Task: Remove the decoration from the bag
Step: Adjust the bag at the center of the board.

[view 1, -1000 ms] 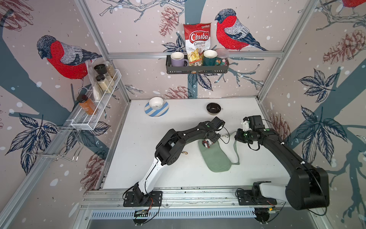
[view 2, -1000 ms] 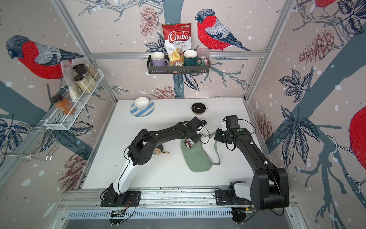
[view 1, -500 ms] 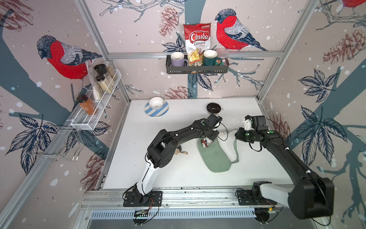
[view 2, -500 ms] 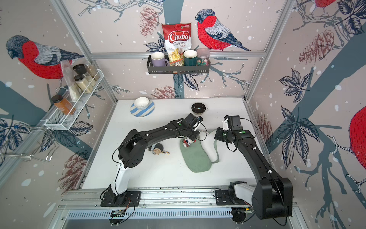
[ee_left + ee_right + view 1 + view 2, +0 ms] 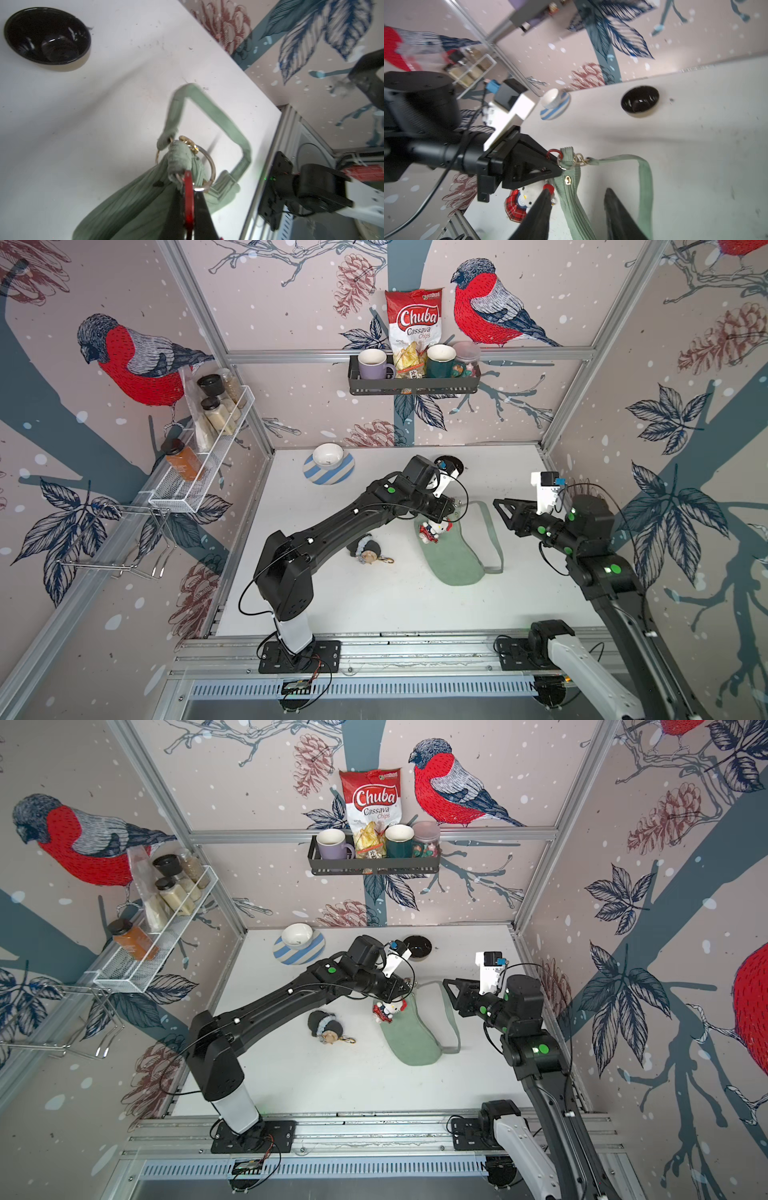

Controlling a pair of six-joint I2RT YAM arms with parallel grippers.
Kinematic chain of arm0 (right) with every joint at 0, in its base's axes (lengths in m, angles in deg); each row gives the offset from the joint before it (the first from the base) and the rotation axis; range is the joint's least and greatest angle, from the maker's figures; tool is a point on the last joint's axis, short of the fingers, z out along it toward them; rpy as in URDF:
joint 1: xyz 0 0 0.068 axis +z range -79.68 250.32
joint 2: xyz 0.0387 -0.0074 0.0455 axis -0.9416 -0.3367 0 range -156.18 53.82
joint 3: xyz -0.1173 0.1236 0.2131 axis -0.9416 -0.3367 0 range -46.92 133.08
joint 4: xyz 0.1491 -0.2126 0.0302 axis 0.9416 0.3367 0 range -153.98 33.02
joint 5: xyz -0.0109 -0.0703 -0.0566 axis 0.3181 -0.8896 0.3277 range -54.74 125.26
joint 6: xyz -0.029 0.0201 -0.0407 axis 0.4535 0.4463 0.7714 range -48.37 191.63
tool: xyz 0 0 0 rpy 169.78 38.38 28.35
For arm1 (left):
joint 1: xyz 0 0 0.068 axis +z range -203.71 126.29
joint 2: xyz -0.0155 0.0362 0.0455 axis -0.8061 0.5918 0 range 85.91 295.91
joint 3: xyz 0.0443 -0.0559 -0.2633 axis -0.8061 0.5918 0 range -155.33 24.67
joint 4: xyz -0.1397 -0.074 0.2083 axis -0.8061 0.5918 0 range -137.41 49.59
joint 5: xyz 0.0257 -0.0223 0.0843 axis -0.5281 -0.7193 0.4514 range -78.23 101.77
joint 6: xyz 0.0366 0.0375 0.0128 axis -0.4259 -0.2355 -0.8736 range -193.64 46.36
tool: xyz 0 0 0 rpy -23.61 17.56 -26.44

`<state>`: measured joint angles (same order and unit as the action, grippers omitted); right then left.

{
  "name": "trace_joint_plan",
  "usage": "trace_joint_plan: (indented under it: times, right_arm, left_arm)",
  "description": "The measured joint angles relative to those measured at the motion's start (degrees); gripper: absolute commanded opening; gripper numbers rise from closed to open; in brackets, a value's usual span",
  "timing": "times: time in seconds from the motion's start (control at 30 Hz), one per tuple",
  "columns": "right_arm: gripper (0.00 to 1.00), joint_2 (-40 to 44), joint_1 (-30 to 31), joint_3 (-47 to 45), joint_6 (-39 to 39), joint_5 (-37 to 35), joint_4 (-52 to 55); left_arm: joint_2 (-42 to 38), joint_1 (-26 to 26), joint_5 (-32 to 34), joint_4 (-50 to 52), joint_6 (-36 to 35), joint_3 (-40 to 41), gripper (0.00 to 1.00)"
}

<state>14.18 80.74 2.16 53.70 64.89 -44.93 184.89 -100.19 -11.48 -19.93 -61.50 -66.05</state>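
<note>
Now the left gripper is clamped on the red clasp of the decoration, at the far end of the bag, which hangs from that gripper; the right gripper, jaws partly apart and empty, hangs near that end

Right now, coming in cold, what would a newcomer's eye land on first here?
The left gripper, shut on a small red clip at the far end of the soft sage-green fabric bag over mid-table. Beside it hangs a white cat plush in red tartan; the right gripper hangs open near the strap.
</note>
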Motion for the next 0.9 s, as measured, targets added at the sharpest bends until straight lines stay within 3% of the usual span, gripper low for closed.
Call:
trace_joint_plan:
  times: [0.2,0.33,0.47,0.6,0.7,0.9]
  right_arm:
    - [0.54,7.74,7.26,-1.95,5.33,2.95,-7.04]
    - [0.44,5.22,15.63,-0.07,13.4,2.12,-6.82]
    - [0.32,0.02,27.82,2.34,25.73,-7.76,-5.99]
    - [0.32,-1.16,36.98,0.61,38.07,-20.26,-7.52]
    - [0.34,-0.81,38.62,-1.29,44.72,-25.75,-10.14]
    - [0.34,-1.64,39.01,-1.95,50.62,-29.18,-11.89]
  left_arm:
    - [-5.97,0.31,-9.05,4.02,0.11,-0.39,0.05]
    - [-9.79,0.37,-13.35,6.38,0.98,-0.98,0.05]
    - [-12.13,0.5,-16.2,8.35,1.14,-2.34,0.05]
    - [-14.01,0.5,-17.59,10.8,1.14,-2.38,0.05]
    - [-15.15,0.5,-17.9,12.13,1.11,-2.32,0.05]
    - [-16.48,0.5,-18.67,12.59,1.09,-1.38,0.04]
